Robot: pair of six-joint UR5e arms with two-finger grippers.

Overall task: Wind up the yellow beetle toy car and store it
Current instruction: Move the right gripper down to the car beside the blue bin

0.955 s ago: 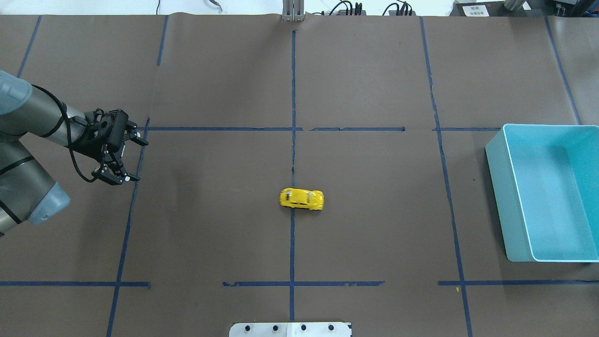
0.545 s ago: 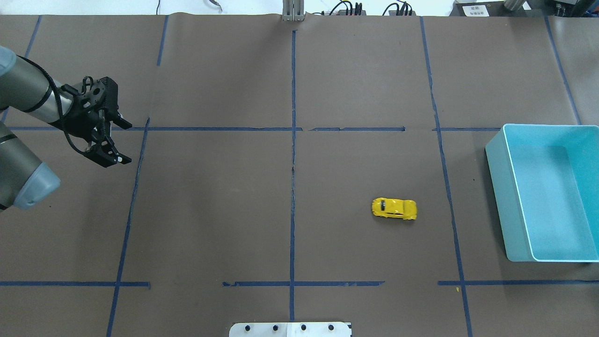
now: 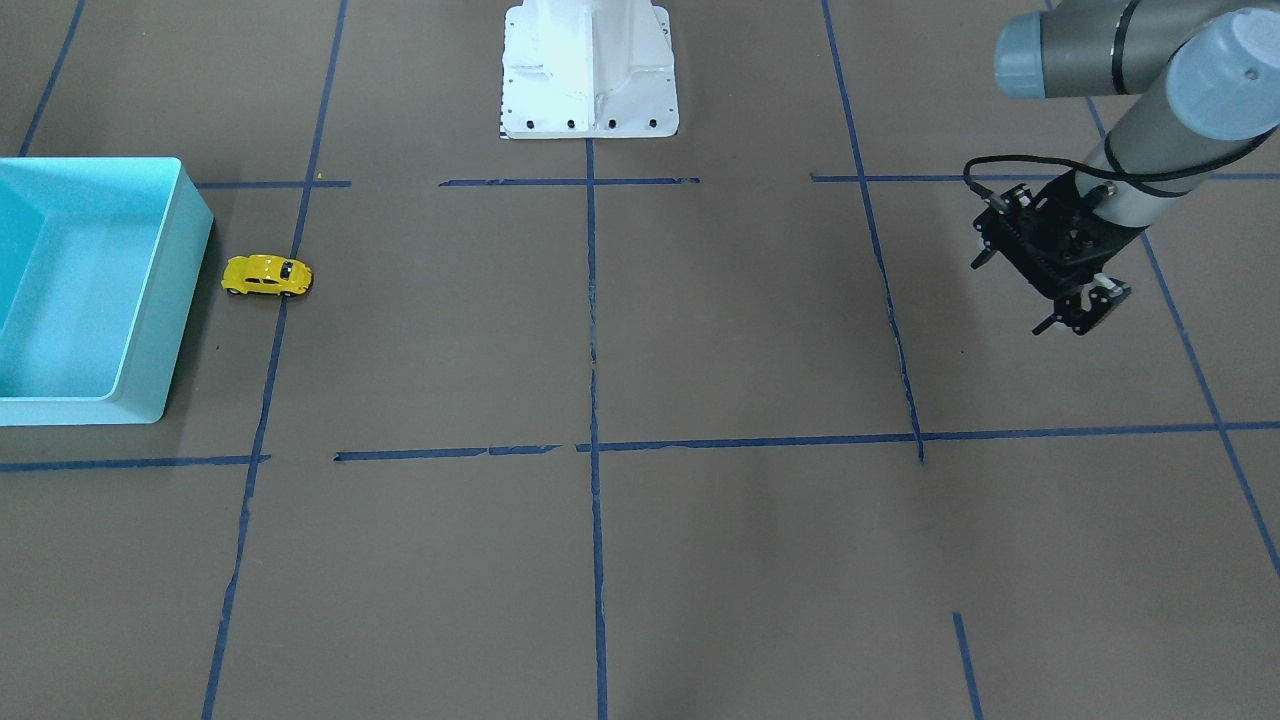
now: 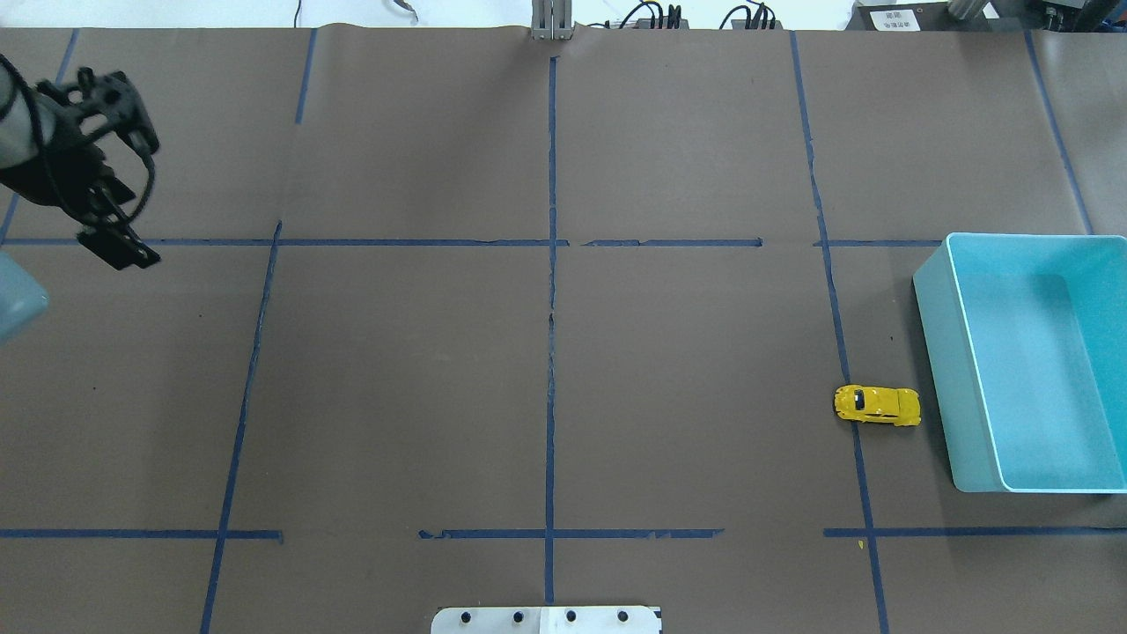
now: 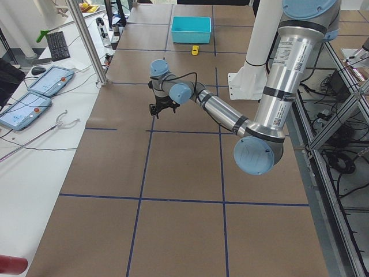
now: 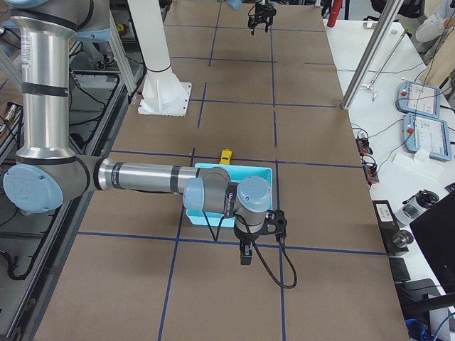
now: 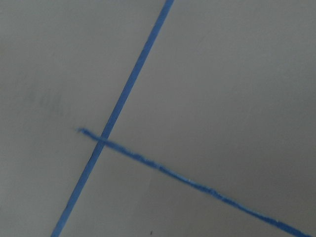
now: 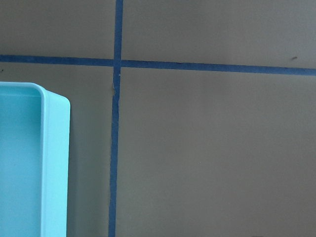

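Status: storage was not done. The yellow beetle toy car (image 4: pixel 877 405) sat on its wheels on the table, outside the turquoise bin (image 4: pixel 935 352), just beside the bin's wall at its 9 o'clock in the overhead view, with a thin gap that looked like no contact. Nothing held it. Couldn't judge from the pictures whether the spring had been wound. What was left, by my read: pick it up and drop it in the bin. The left gripper (image 3: pixel 1082 310) hung over the table at about 10 o'clock from the overhead centre, well apart from the car, fingers spread and empty. The right gripper (image 6: pixel 244 254) showed only in the exterior right view, near the bin on the side opposite the car; from that view I couldn't tell whether it was spread or closed. The overhead and front views missed that arm entirely. The right wrist view caught only a bin corner and blue tape (image 8: pixel 114 148), no car. The left wrist view gave tape lines only.
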